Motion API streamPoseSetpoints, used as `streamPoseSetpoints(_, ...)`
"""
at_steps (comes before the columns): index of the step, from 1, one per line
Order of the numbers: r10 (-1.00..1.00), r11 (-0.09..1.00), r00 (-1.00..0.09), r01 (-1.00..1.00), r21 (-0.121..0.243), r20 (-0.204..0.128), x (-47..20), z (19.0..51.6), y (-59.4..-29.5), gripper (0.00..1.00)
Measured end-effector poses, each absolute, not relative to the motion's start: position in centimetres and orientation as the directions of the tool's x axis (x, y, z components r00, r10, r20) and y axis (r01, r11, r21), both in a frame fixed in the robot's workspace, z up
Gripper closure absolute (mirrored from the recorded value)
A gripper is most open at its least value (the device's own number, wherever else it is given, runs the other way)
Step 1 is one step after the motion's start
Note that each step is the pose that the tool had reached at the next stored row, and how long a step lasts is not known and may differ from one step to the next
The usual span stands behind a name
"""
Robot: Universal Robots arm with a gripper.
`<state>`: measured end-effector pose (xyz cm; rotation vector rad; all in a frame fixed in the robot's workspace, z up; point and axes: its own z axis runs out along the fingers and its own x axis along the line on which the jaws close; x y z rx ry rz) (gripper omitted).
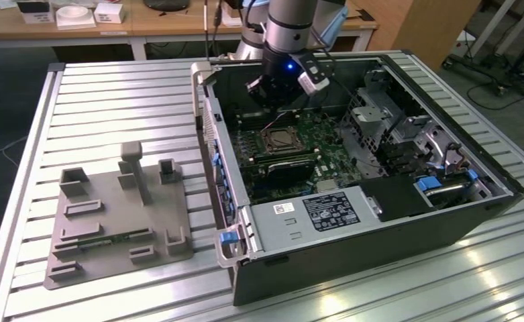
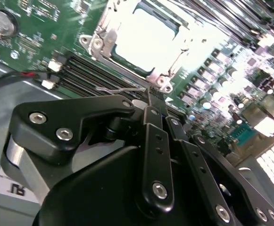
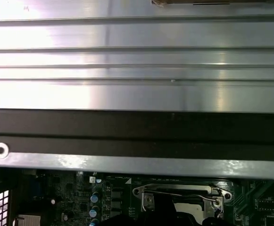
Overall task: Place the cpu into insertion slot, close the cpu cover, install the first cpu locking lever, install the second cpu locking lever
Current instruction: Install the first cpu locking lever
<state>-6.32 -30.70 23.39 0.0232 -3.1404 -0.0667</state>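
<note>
- A ribbed metal desk (image 1: 109, 100) fills the exterior view.
- A grey fixture plate (image 1: 109, 221) with upright blocks lies on it, towards the exterior view's left.
- Just beside the plate lies an open computer case (image 1: 378, 248) with a green motherboard (image 1: 329, 137) inside.
- A grey power box (image 1: 329, 209) with a white label sits at the case's near end.
- A blue clip (image 1: 229, 237) marks the case's near corner.
- In the second wrist view, a round coin battery (image 2: 1, 23) sits on the board.

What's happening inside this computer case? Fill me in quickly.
A robot arm's gripper hangs inside the open computer case, just above the motherboard. In the second wrist view the cpu sits seated on the board with the cpu cover lying flat around it. The gripper's tip is right beside a thin wire lever along the cover's edge. Whether that lever is latched cannot be told.
</note>
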Motion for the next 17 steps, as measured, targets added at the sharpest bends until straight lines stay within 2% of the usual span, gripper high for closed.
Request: streamPoseSetpoints(17,-0.015,0.999,-1.000,-0.015,0.042,0.001,-4.4,22.9,-30.6,0.90)
